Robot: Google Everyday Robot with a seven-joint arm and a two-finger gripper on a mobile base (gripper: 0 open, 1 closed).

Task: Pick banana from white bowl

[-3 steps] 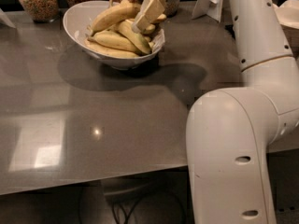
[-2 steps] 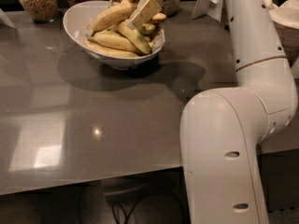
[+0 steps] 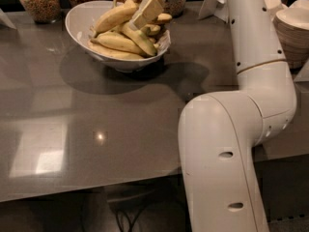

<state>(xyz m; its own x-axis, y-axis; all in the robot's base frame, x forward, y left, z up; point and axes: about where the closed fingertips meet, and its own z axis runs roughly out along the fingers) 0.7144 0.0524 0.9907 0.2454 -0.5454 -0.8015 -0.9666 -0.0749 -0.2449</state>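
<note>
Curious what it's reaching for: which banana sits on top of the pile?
The thick banana slanting up to the gripper over the bowl; the others lie lower.

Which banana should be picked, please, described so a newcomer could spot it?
At the far side of the grey counter stands the white bowl. The banana lies topmost, beside the end effector above the bowl, thicker and longer than the rest.

Grey table: white bowl, jars; end effector above bowl.
</note>
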